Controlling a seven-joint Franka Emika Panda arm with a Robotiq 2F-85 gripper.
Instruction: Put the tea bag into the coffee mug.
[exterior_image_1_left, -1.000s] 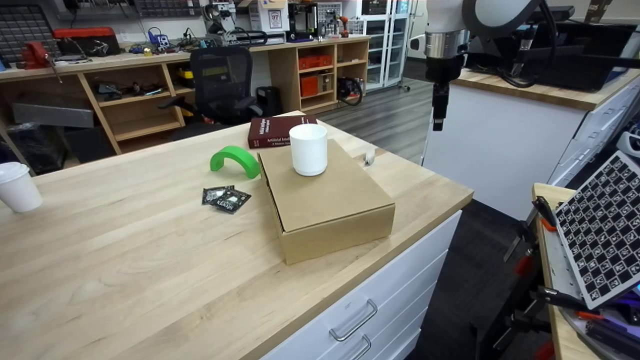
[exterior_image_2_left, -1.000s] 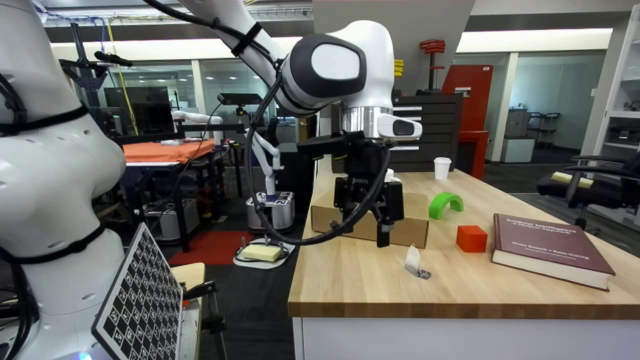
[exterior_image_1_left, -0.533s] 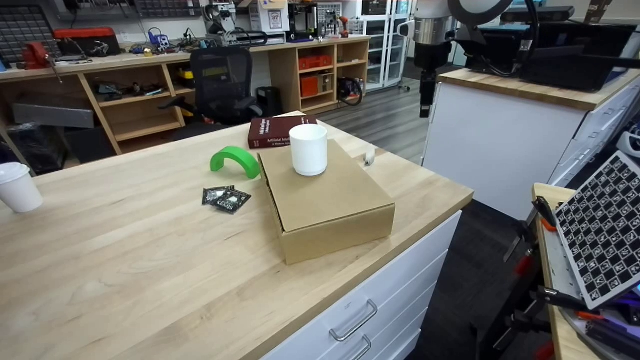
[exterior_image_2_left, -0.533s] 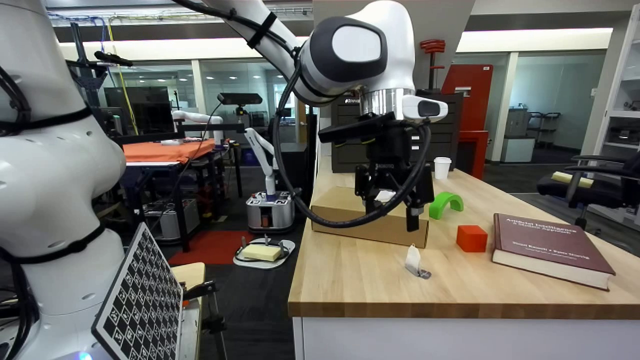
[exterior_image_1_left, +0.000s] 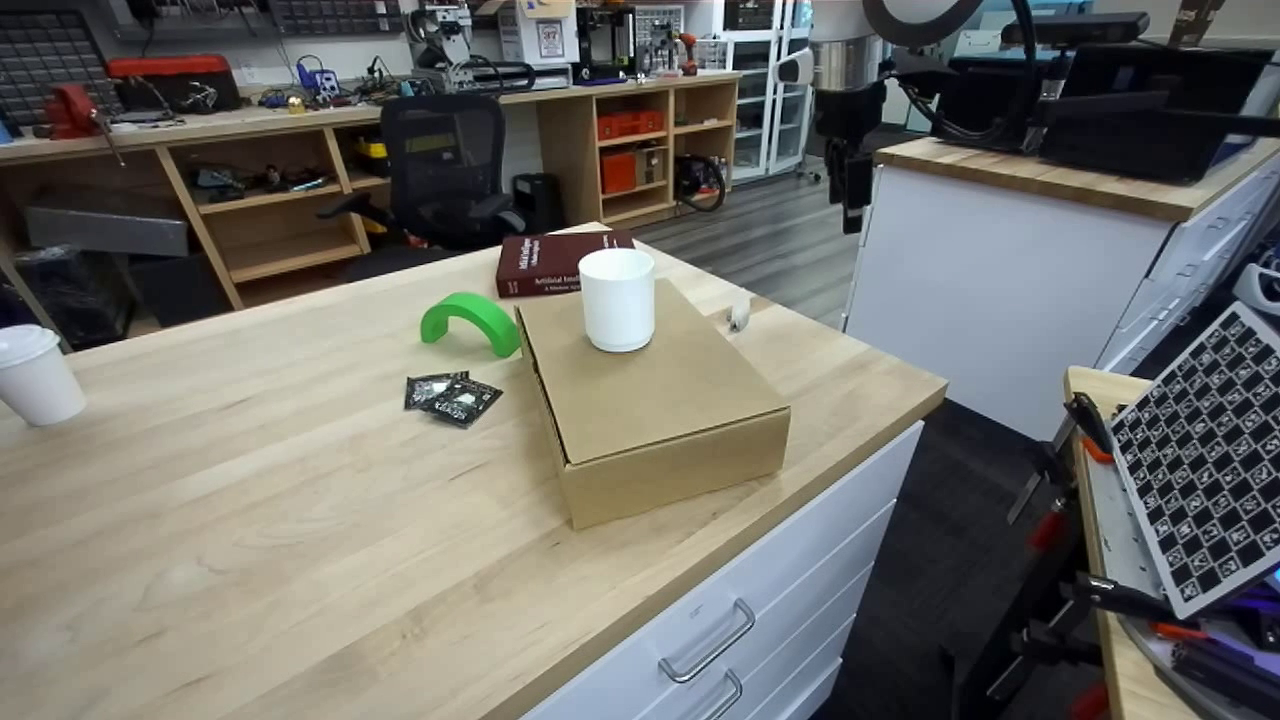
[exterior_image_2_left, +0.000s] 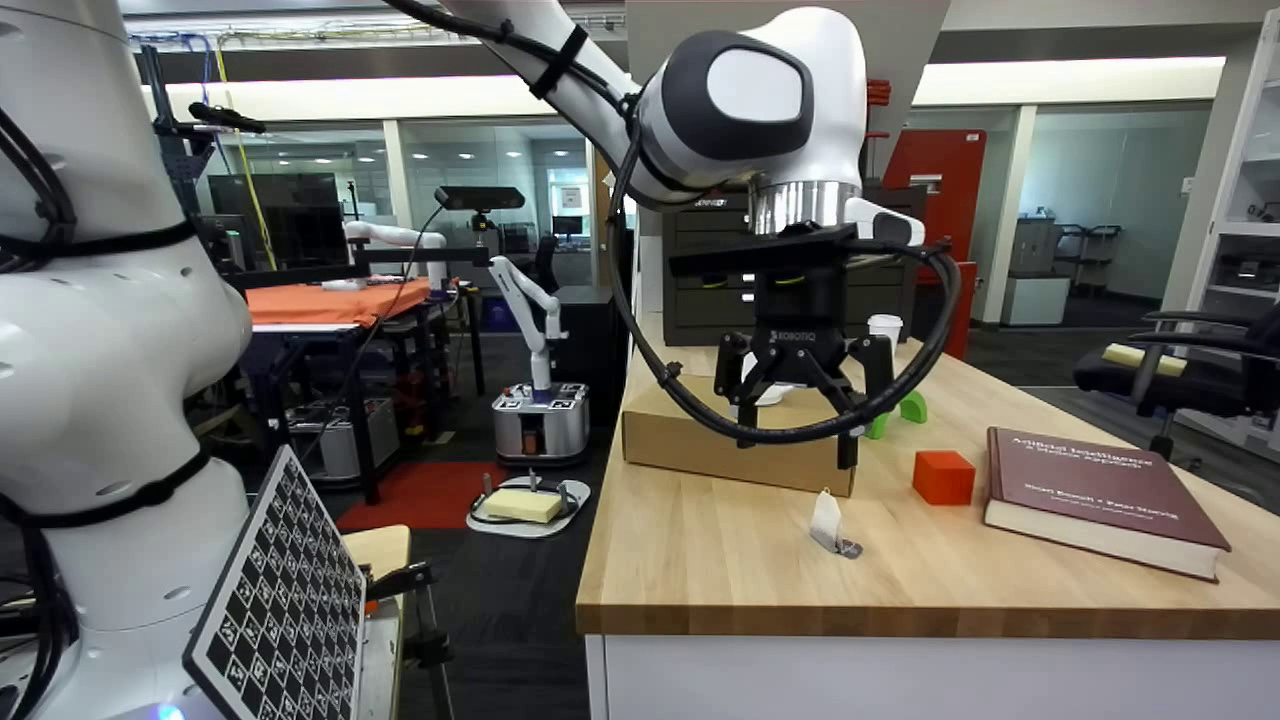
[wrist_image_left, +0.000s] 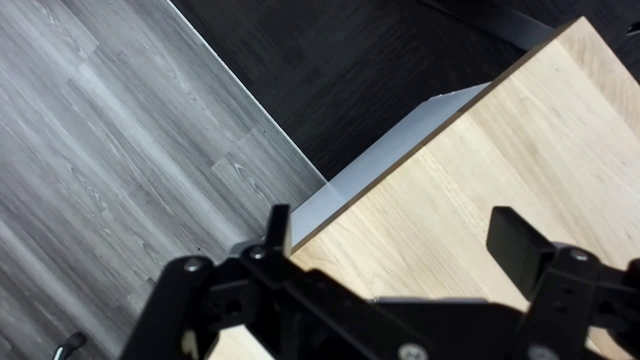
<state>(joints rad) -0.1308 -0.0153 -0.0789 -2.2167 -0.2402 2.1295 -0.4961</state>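
The tea bag (exterior_image_2_left: 826, 520) is a small whitish scrap standing on the table, with a grey tag beside it. It also shows in an exterior view (exterior_image_1_left: 739, 314) beyond the box. The coffee mug (exterior_image_1_left: 619, 300) is plain white and stands upright on the closed cardboard box. In an exterior view it is mostly hidden behind my gripper, with a white part (exterior_image_2_left: 772, 396) showing. My gripper (exterior_image_2_left: 797, 445) is open and empty, above the table near the tea bag. In the wrist view its fingers (wrist_image_left: 392, 235) are wide apart over bare wood; the tea bag is out of view there.
The cardboard box (exterior_image_1_left: 660, 390) bears the mug. A green arch (exterior_image_1_left: 470, 318), black packets (exterior_image_1_left: 455, 398), a lidded white cup (exterior_image_1_left: 38, 375), a thick maroon book (exterior_image_2_left: 1100, 495) and an orange-red cube (exterior_image_2_left: 943, 477) sit on the table. The table edge (wrist_image_left: 440, 125) crosses the wrist view.
My arm has moved right and turned its wrist in an exterior view, bringing the gripper over the table. It rose a little at first. The objects have not moved.
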